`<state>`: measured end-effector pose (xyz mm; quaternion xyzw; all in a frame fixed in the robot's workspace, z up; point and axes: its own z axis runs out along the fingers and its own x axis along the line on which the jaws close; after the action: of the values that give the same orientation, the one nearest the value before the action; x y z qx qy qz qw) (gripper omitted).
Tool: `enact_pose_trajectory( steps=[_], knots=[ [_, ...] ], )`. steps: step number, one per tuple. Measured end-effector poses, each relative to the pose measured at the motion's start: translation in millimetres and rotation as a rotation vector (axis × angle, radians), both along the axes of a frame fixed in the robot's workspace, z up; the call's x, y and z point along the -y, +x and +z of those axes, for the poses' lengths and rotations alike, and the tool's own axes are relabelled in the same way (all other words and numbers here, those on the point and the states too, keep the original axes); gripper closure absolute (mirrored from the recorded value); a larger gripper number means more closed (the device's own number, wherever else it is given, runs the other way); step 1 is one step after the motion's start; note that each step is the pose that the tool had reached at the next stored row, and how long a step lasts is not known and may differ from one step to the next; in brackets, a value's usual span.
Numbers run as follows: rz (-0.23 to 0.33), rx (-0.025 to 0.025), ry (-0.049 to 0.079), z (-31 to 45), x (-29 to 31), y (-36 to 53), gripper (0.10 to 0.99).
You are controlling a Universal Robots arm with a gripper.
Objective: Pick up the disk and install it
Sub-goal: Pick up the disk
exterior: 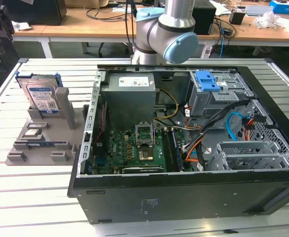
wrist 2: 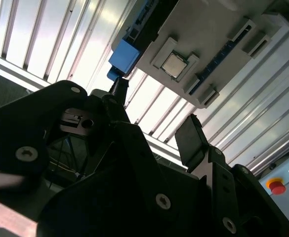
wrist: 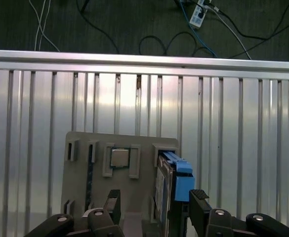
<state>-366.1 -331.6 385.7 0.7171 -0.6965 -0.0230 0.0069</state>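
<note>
The flat silver disk [exterior: 41, 96], framed in a blue plastic carrier, stands on edge in a grey slotted plastic holder [exterior: 40, 148] on the ribbed metal table [exterior: 30, 197], beside the open black computer case [exterior: 184, 197]; upright, probably to offer its edges; the black gripper [wrist: 155, 200] hangs above, jaws spread, empty.

Bright even light, glare on table slats [wrist 2: 80, 49] — foreground silhouetted

Disk [wrist: 176, 180] on edge in grey holder [wrist: 77, 182], beyond parted black fingers [wrist: 199, 198]
</note>
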Motion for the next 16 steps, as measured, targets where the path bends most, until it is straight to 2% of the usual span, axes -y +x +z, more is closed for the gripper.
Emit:
enact_pose_trajectory(
  steps=[10,16],
  knots=[
    [0.000,-0.0001,0.000,-5.0,-0.4,1.9,0.427],
    [0.000,-0.0002,0.000,-14.6,-0.4,3.2,0.427]
  ],
)
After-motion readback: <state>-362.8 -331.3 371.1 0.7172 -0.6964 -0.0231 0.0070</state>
